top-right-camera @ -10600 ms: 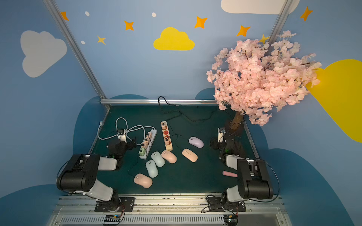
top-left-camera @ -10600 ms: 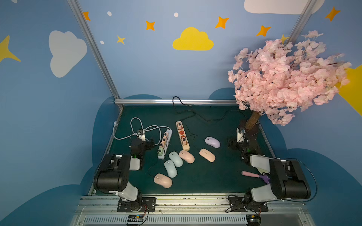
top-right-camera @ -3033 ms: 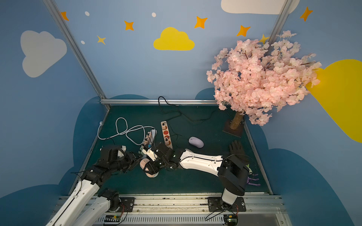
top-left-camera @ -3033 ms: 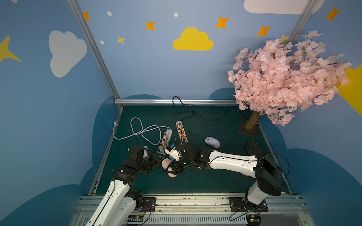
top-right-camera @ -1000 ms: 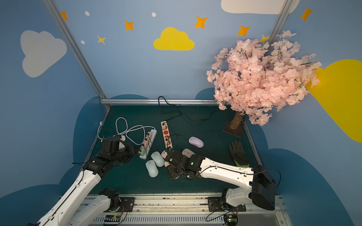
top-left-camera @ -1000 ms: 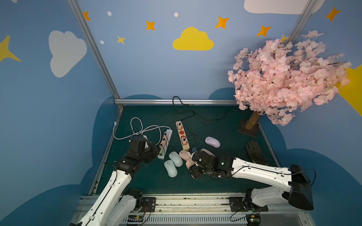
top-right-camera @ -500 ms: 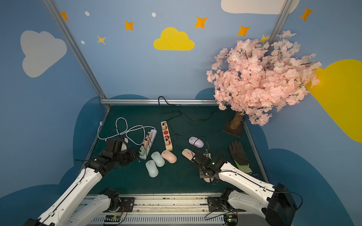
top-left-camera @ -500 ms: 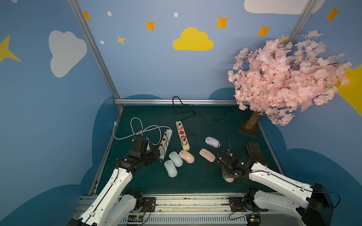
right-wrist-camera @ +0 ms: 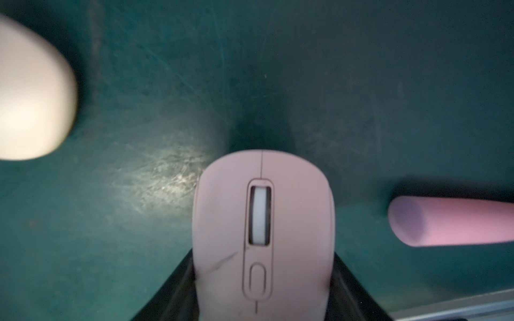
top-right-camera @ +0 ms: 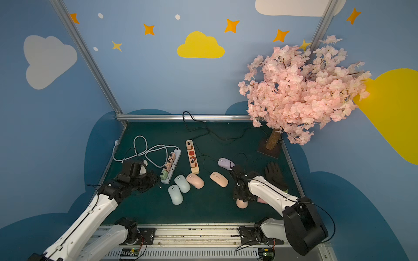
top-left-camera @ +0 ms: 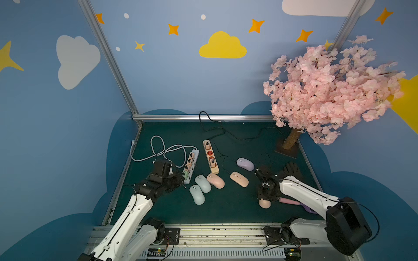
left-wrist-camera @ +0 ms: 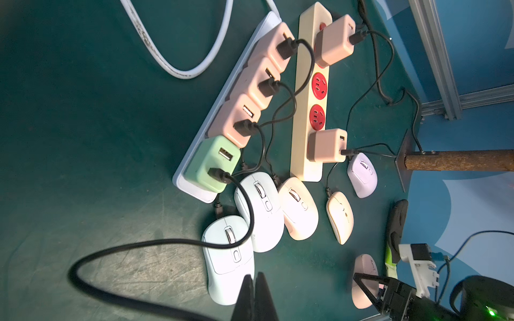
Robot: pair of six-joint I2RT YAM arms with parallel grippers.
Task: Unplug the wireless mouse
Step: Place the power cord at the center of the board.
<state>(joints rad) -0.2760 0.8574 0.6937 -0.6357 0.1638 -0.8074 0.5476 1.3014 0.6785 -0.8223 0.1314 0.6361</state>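
Right gripper [right-wrist-camera: 263, 254] is clamped on the pink mouse [top-left-camera: 264, 203], positioned at 4 o'clock on the table [top-left-camera: 226, 211]. Left gripper [left-wrist-camera: 253, 278], at 9 o'clock, has its jaws pressed together. A black cable [left-wrist-camera: 139, 244] from the green charger [left-wrist-camera: 211, 164] is held between them.

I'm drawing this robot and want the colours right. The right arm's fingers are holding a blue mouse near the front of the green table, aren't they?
Not blue. It's a pink mouse that the right arm's fingers are holding near the front of the green table. The right wrist view shows it.
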